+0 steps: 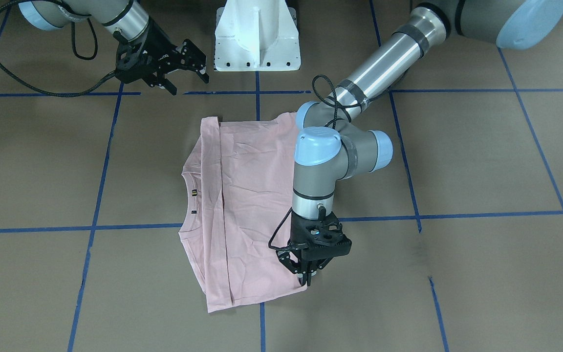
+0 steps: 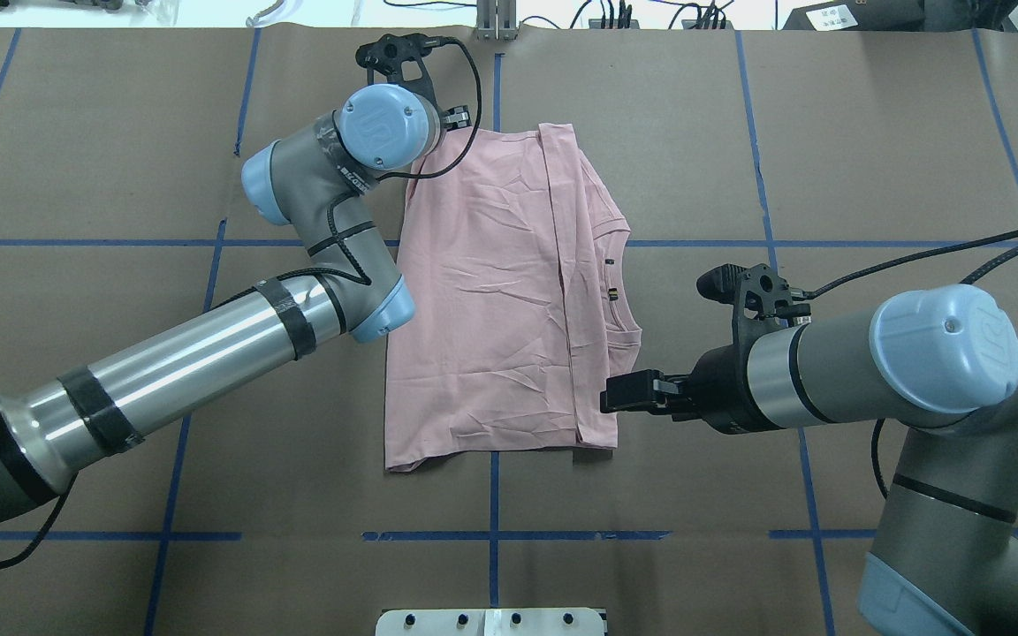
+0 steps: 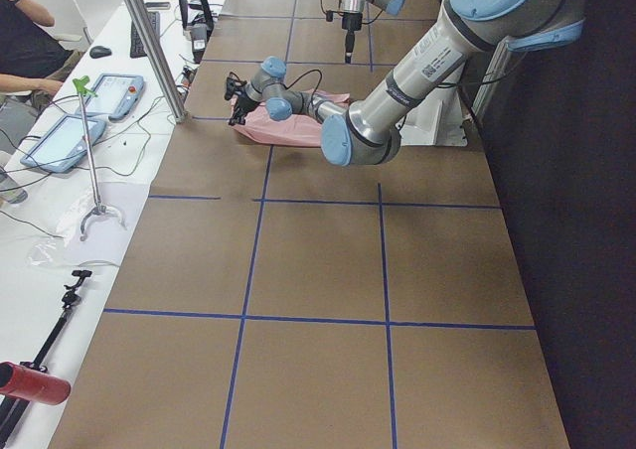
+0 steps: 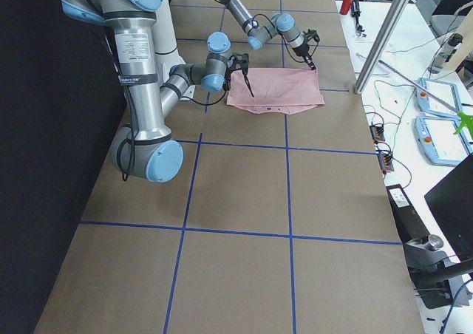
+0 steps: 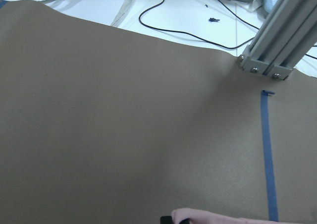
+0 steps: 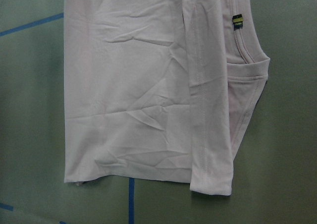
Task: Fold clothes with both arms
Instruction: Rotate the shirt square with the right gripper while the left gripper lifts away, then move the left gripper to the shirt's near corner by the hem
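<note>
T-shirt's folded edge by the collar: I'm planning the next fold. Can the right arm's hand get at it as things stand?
Probably yes. The right hand is open and hovers right at that edge of the T-shirt, with nothing between them. The left hand is at the opposite far corner, out of the way.

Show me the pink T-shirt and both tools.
pink T-shirt (image 2: pixel 482 291), overhead view, middle of its body.
left tool (image 1: pixel 307 279), front-facing view, between its fingertips.
right tool (image 1: pixel 190 86), front-facing view, between its open fingertips.
</note>
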Controlling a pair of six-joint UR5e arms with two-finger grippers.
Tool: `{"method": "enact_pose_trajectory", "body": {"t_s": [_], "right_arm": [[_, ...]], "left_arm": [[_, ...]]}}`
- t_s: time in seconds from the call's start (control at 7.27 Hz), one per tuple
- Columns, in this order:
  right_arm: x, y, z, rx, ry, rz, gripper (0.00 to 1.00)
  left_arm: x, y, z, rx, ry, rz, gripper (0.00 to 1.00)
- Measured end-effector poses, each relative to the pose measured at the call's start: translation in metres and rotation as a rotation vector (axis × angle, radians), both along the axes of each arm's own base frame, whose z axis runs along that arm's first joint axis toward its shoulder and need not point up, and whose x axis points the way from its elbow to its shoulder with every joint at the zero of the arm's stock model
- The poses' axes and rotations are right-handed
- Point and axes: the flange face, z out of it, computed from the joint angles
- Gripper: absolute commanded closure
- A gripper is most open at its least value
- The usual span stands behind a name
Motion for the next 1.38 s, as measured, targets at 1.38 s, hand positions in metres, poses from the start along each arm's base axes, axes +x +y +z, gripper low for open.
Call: {"method": "enact_pose_trajectory", "body": {"t_s": [1.38], "right_arm": [[-0.007, -0.054, 0.021, -0.113, 0.21, 0.112, 0.0]], "left_arm": [[-0.124, 0.136, 0.031, -0.166, 0.149, 0.207, 0.0]]}}
